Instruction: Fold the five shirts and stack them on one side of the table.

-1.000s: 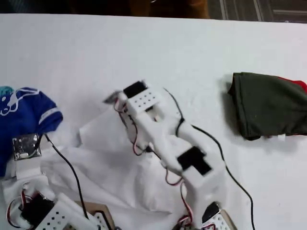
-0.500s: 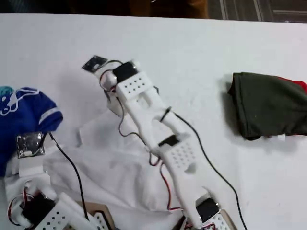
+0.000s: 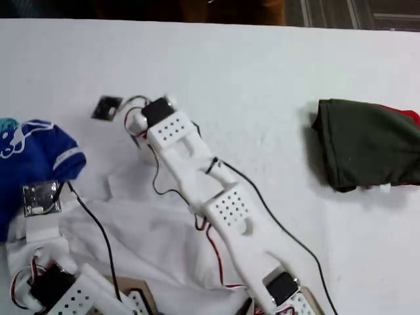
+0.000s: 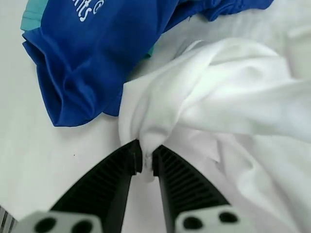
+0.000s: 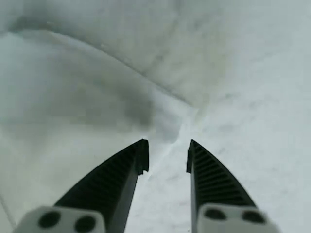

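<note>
Your left gripper (image 4: 146,162) is clamped on a bunched edge of the white shirt (image 4: 228,97). Its jaws are nearly together, with a pinch of cloth caught between them. That grip sits on the white shirt's left side, where the blue shirt (image 4: 97,53) lies crumpled and touching it.

From above, the white shirt (image 3: 151,230) is spread loose and wrinkled on the table (image 3: 262,65), unfolded. Your right arm (image 3: 197,177) stretches across the white shirt from its near side to its far left corner. There your right gripper (image 5: 166,158) hangs with its jaws parted and nothing between them, the tips low over the white shirt's edge, where a small raised fold meets the table. You cannot tell whether the tips touch the cloth.

The green shirt (image 3: 364,144) lies folded well apart from the white shirt, off to its right. A red shirt (image 3: 408,115) peeks out from under the green one on the side away from the white shirt.
</note>
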